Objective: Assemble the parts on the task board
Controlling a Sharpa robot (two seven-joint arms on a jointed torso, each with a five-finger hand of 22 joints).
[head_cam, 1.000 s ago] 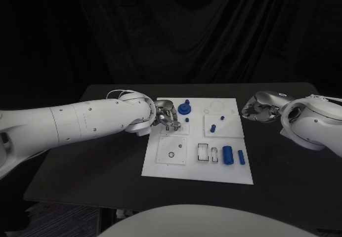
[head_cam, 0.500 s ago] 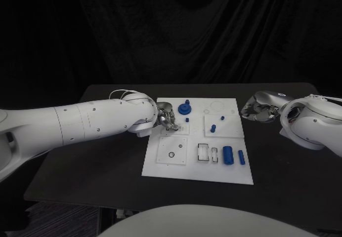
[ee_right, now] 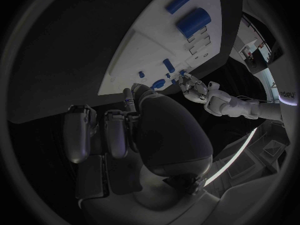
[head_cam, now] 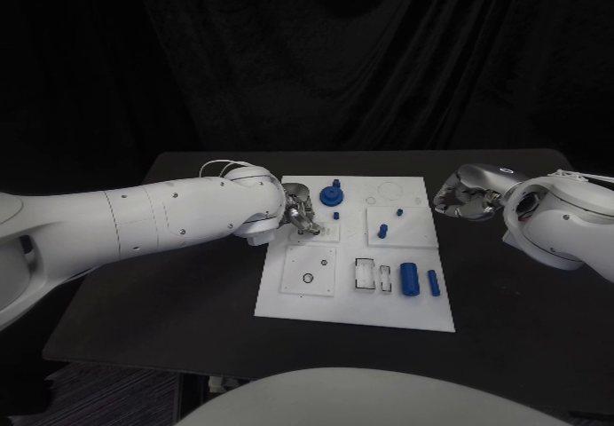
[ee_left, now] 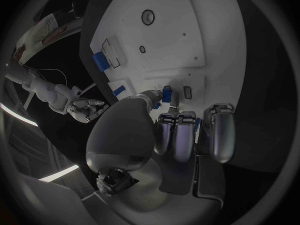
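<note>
Left arm: reaching in from the left, it has edged a little further over the desk in the past second, its bulk now closer to the task board.
Left hand: the left hand has kept to the board's upper left corner, fingers curled downward over a small square recess; whether they pinch a part I cannot tell from where I stand. In the wrist view the curled fingers have slivers of blue showing beside them.
Task board: the white plate lies mid-desk, unmoved. A blue knob stands just beside the left hand, a small blue stub below it, a blue peg upright further right, and a thick blue cylinder and a slim blue bar lie near the lower right edge.
Right hand: the right hand hangs off the board's right edge, fingers curled in on nothing I can see, in the same spot as a second ago.
Meaning: by my reading, the left hand is settling over one seat while most parts wait loose; assembly looks early.
</note>
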